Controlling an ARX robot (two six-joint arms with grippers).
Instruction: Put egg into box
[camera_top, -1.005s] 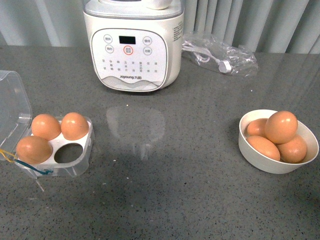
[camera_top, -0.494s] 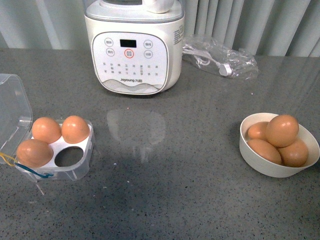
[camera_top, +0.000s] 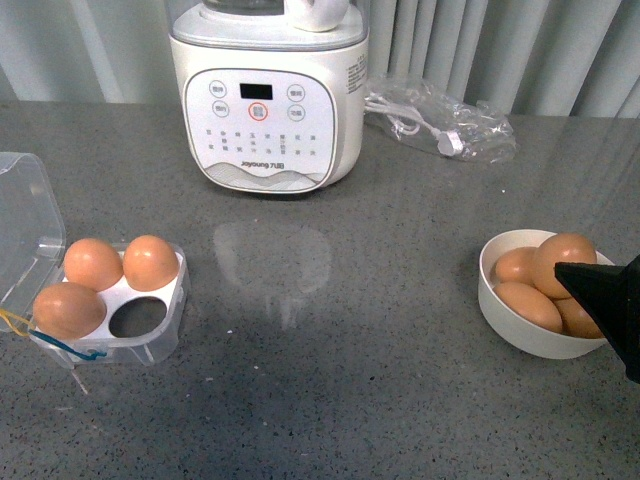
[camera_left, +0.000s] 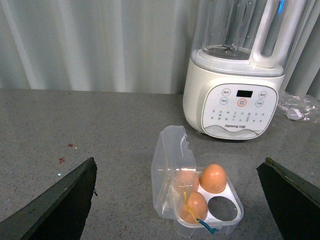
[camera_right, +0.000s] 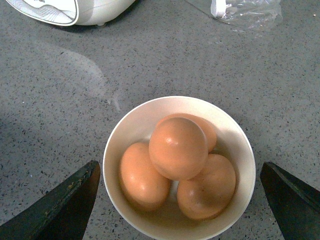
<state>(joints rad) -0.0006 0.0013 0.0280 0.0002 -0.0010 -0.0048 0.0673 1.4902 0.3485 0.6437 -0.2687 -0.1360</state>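
Note:
The box (camera_top: 178, 300) is a clear carton at the left, its lid (camera_top: 25, 215) open. It holds three orange-brown eggs, and its front right cup (camera_top: 138, 317) is empty. In the left wrist view the box (camera_left: 229, 192) lies ahead of my open, empty left gripper (camera_left: 178, 161). Several eggs lie in a white bowl (camera_top: 500, 320) at the right, with one egg (camera_top: 560, 255) on top. My right gripper (camera_right: 179, 166) is open and empty above the bowl (camera_right: 130, 122), its fingers either side of the top egg (camera_right: 178, 148). One black finger (camera_top: 610, 300) shows in the front view.
A white Joyoung appliance (camera_top: 265, 95) stands at the back centre. A clear plastic bag with a white cable (camera_top: 440, 115) lies to its right. The grey speckled table runs between box and bowl. A curtain hangs behind.
A black finger of my right gripper has come into the front view at the right edge, in front of the bowl. The eggs, box and bowl stay as they were.

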